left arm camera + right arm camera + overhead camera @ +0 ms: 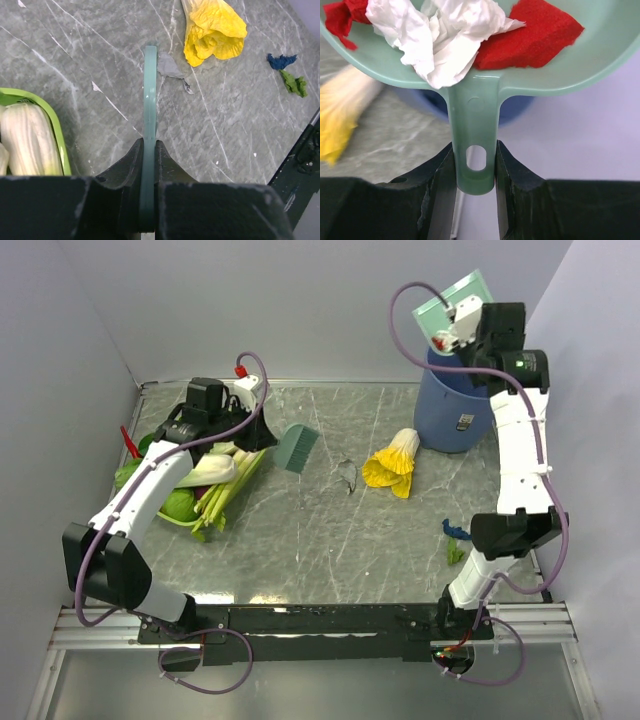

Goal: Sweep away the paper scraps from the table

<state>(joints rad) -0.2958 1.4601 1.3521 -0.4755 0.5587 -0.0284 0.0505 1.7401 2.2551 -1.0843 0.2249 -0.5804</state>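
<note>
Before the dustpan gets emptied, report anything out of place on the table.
Three scraps are left out: a dark blue scrap and a green scrap side by side, and a grey scrap beside the brush. The yellow vegetable lies loose outside the green basket.

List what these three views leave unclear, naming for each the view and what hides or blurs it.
Inside of the blue bin: top view, covered by the dustpan and the right arm.
The paper scraps in the dustpan: right wrist view, pile cut off by the top edge.
The brush: left wrist view, seen edge-on, so its bristles cannot be told.
The yellow vegetable: right wrist view, blurred and cut by the left edge.
</note>
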